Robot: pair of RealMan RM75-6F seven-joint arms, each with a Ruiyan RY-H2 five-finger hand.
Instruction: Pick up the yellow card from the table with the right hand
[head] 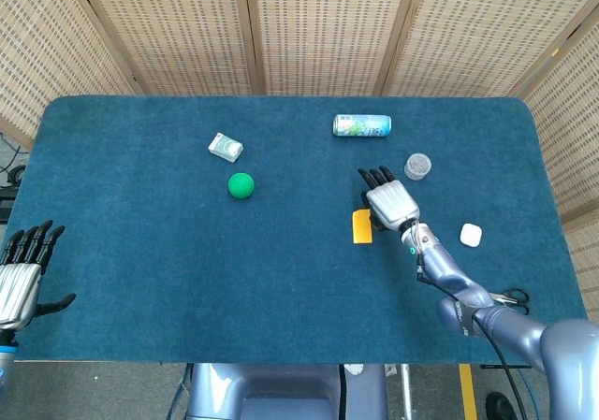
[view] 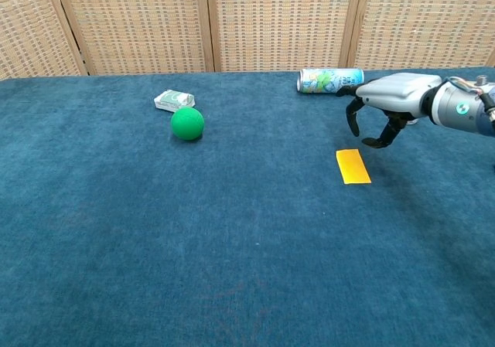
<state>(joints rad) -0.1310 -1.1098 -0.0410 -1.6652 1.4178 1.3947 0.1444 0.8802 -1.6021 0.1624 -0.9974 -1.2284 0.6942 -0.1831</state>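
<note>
Hovering empty, fingers curled and apart, the right hand (view: 384,109) sits above and just right of the yellow card (view: 353,166), lying flat on the tabletop (view: 232,246), long axis front-to-back.

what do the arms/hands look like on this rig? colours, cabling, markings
Both hands have silver-grey back plates and black fingers: right hand, left hand. The right arm is glossy blue-grey in rounded segments, with a small green dot at the wrist. A thin black cable runs along it.
</note>
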